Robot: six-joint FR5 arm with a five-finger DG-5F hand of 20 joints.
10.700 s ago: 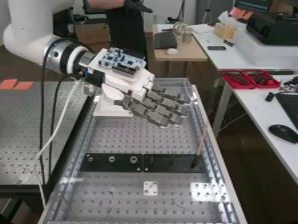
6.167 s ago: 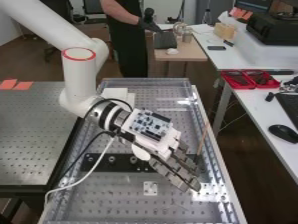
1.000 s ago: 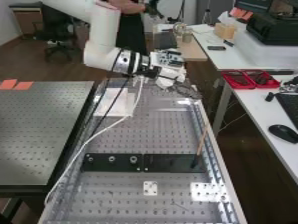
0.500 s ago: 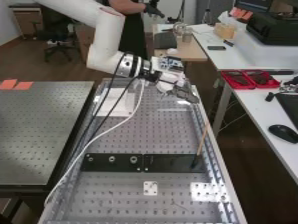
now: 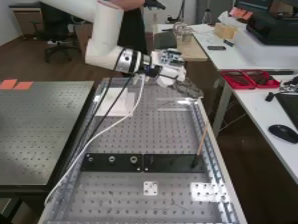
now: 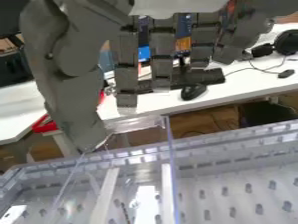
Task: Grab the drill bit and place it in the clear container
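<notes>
Nearest is a small white plate (image 5: pixel 151 188) with holes, flat on the perforated grey metal bench (image 5: pixel 133 136). Beyond it lies a matt black block (image 5: pixel 113 162) with three round metal rings; a slim orange-brown rod (image 5: pixel 202 142) leans up from its other end. Farther off sits a smooth, square-edged white block (image 5: pixel 120 104). Near the far end is the container (image 6: pixel 134 123), of clear, glossy plastic with straight walls. Seen through it, a thin brown sliver (image 6: pixel 126 213) may be the drill bit; its place I cannot tell for sure. The hand (image 5: pixel 187 88) is over the far end, open and empty: segmented dark grey fingers (image 6: pixel 161 62) nearly straight, thumb (image 6: pixel 74 102) apart, its tip by the container's rim. Past the bench, red trays (image 5: pixel 250 87) and a rounded black mouse (image 5: pixel 284 133) sit on a white table (image 5: pixel 263 111).
</notes>
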